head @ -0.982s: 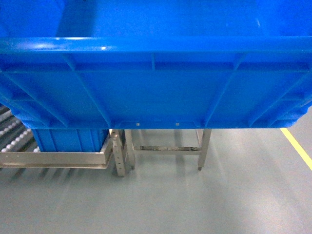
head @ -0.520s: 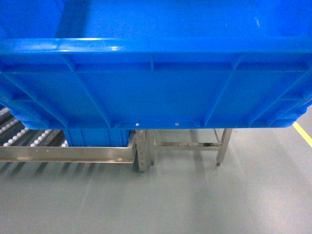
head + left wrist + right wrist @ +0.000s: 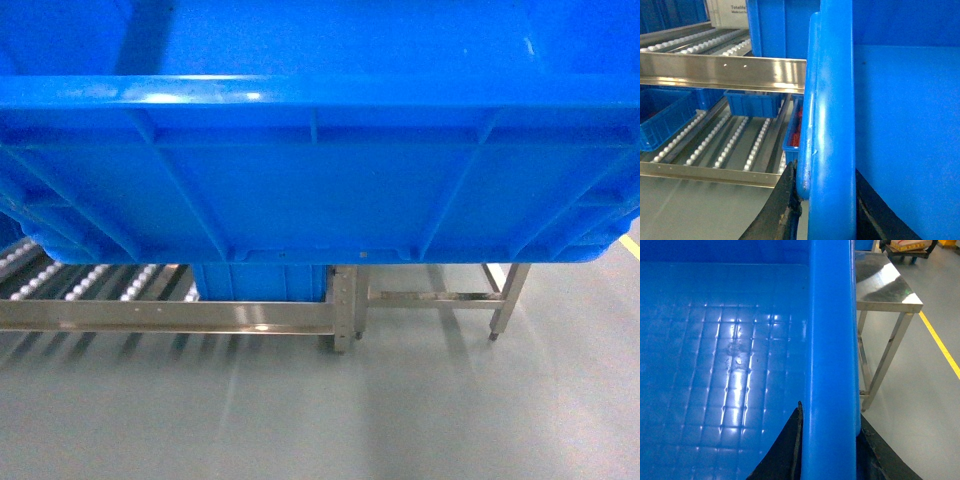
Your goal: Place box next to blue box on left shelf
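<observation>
At the lower left of the head view the left shelf [image 3: 90, 285] shows its white rollers, with a small blue box [image 3: 260, 281] on it near its right end and a steel surface [image 3: 470, 297] further right. The box [image 3: 320, 170] fills the upper frame, held off the floor. The left hand [image 3: 822, 200] clamps its left rim and the right hand [image 3: 827, 440] its right rim.

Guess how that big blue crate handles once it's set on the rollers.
The crate probably stays stiff: ribbed walls, thick rim. Likely light, since its inside looks empty. On the shelf rollers it may coast, so release gently. Each pincer, left and right, clamps a rim.
</observation>
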Tool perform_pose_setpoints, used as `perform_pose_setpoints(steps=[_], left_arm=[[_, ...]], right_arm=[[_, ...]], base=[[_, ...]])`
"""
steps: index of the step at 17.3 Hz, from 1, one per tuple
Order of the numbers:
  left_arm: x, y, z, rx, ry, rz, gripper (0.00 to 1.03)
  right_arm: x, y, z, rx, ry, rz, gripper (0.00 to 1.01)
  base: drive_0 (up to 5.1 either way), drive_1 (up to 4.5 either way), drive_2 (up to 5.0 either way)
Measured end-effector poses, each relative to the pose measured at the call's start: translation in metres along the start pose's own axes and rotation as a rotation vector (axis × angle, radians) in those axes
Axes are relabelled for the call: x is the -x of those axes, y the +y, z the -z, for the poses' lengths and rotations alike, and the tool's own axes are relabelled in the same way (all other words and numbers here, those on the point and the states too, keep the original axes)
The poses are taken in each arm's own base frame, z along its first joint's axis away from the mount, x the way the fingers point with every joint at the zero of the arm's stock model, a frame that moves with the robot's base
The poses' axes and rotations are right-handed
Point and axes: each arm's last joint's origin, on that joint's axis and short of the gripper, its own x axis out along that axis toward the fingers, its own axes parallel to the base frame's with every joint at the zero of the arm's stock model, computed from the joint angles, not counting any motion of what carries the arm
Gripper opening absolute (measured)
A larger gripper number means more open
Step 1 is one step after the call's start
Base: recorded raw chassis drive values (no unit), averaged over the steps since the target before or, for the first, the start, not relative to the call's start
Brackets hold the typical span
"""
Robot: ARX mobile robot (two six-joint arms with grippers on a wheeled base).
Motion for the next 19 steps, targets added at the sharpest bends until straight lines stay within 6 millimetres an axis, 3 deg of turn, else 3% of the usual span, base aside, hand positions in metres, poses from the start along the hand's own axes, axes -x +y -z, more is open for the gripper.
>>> perform_pose_setpoints(steps=[19], left_arm=[[-0.0001, 0.0, 0.0001, 0.001, 0.0, 0.0, 0.18]], right_arm=[[-0.0001, 0.0, -0.0002, -0.001, -0.003, 0.0, 0.2]], base=[[-5.0, 2.44, 2.4]])
